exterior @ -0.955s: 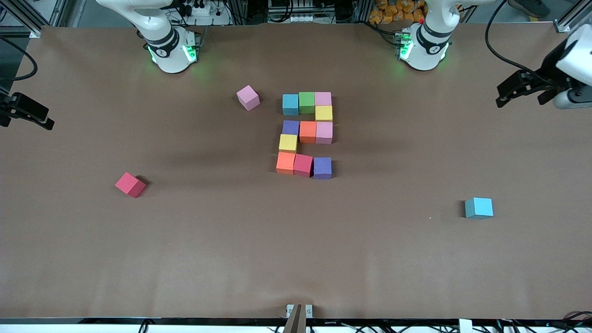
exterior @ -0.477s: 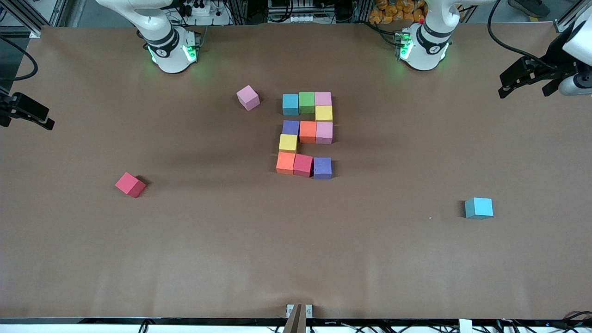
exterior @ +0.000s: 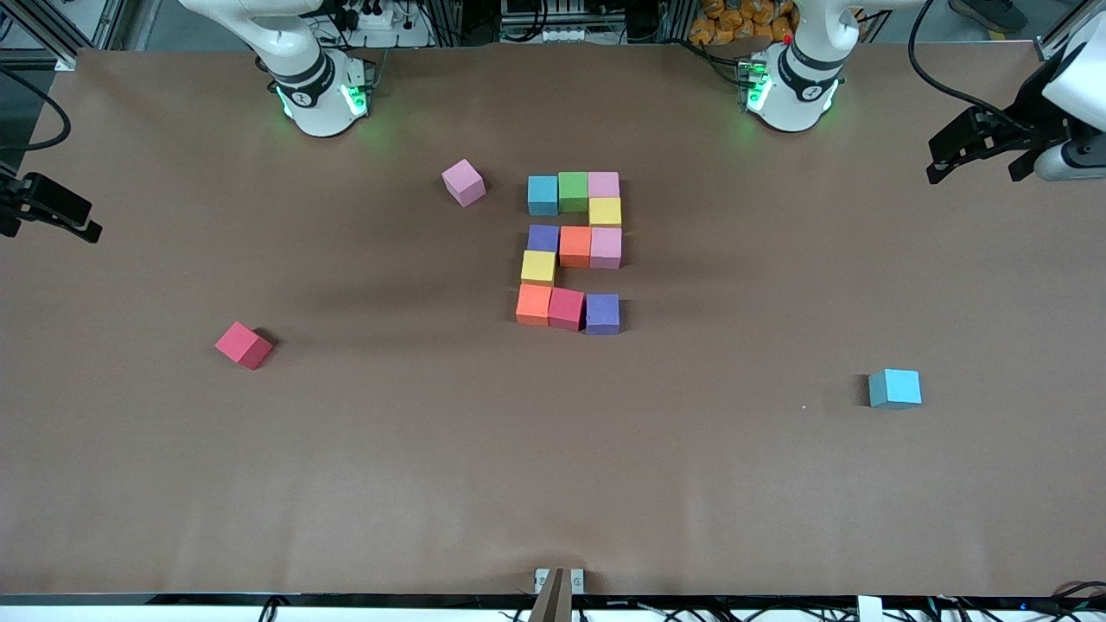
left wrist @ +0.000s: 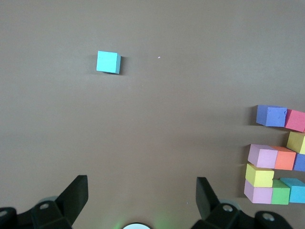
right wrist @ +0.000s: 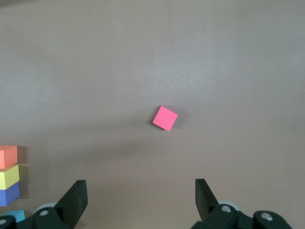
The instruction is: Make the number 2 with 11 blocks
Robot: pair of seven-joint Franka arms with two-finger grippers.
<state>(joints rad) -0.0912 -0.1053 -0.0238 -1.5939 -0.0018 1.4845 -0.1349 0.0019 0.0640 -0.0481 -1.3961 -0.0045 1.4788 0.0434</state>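
From my seat, both hands sit spread and empty: left hand (left wrist: 138,198) partly cut off, right hand (right wrist: 138,198) too. The blocky foam-cube number 2 (exterior: 571,250) lies mid brown paper-covered desk (exterior: 553,484), between them.

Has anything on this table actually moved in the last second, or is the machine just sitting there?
Only the left gripper shifted, drifting slightly up at the left arm's end of the table, then settling; its jaws stayed open and empty. The right gripper waits unmoved, open. The number 2, the loose pink block, the red block and the light blue block stayed put.
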